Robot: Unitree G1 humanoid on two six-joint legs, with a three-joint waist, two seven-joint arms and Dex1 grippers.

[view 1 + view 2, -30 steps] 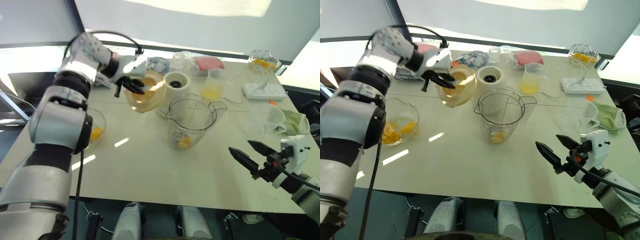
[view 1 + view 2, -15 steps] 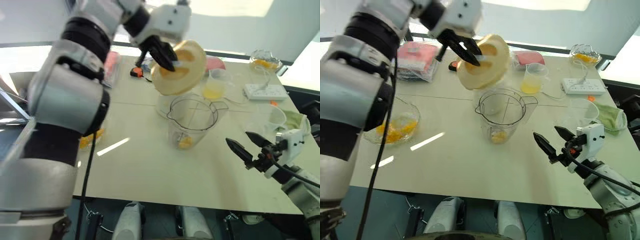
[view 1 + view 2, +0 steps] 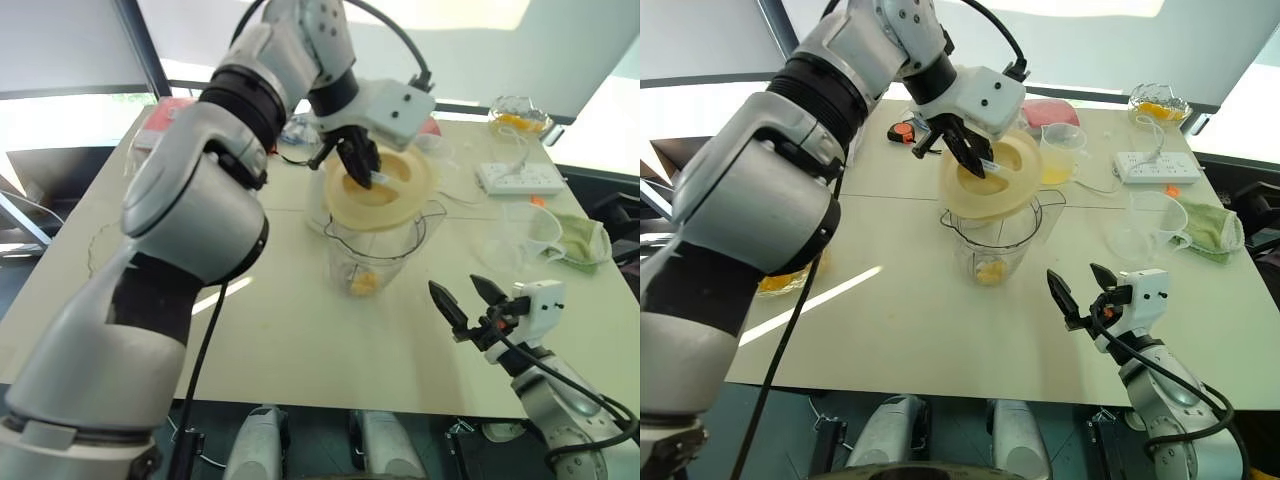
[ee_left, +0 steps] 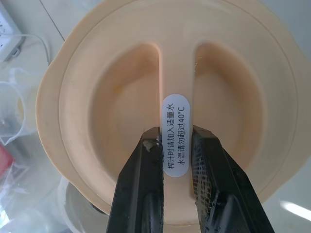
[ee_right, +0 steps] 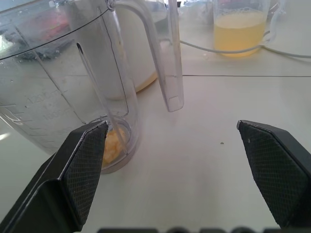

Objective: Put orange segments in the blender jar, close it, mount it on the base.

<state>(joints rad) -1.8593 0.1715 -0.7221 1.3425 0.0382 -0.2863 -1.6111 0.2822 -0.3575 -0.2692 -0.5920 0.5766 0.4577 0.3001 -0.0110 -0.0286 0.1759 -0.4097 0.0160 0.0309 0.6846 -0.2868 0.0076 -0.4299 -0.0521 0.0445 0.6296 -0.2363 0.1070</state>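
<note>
My left gripper (image 3: 362, 168) is shut on the centre ridge of the cream blender lid (image 3: 388, 196). It holds the lid slightly tilted right over the mouth of the clear blender jar (image 3: 374, 258). In the left wrist view both black fingers (image 4: 141, 194) pinch the labelled ridge of the lid (image 4: 116, 107). I cannot tell whether the lid touches the rim. Orange segments (image 3: 365, 285) lie at the jar's bottom. My right gripper (image 3: 466, 298) is open, low over the table to the right of the jar (image 5: 68, 82), nothing between its fingers (image 5: 82, 170).
A beaker of juice (image 3: 1060, 160), a power strip (image 3: 524, 178) and a glass bowl of orange pieces (image 3: 518, 115) stand at the back right. A clear cup (image 3: 525, 232) and green cloth (image 3: 578, 243) lie right. A bowl of segments (image 3: 780, 283) sits left.
My left gripper has carried the lid from the back left across to the jar's mouth. The right gripper has stayed open near the front right. The camera has shifted.
</note>
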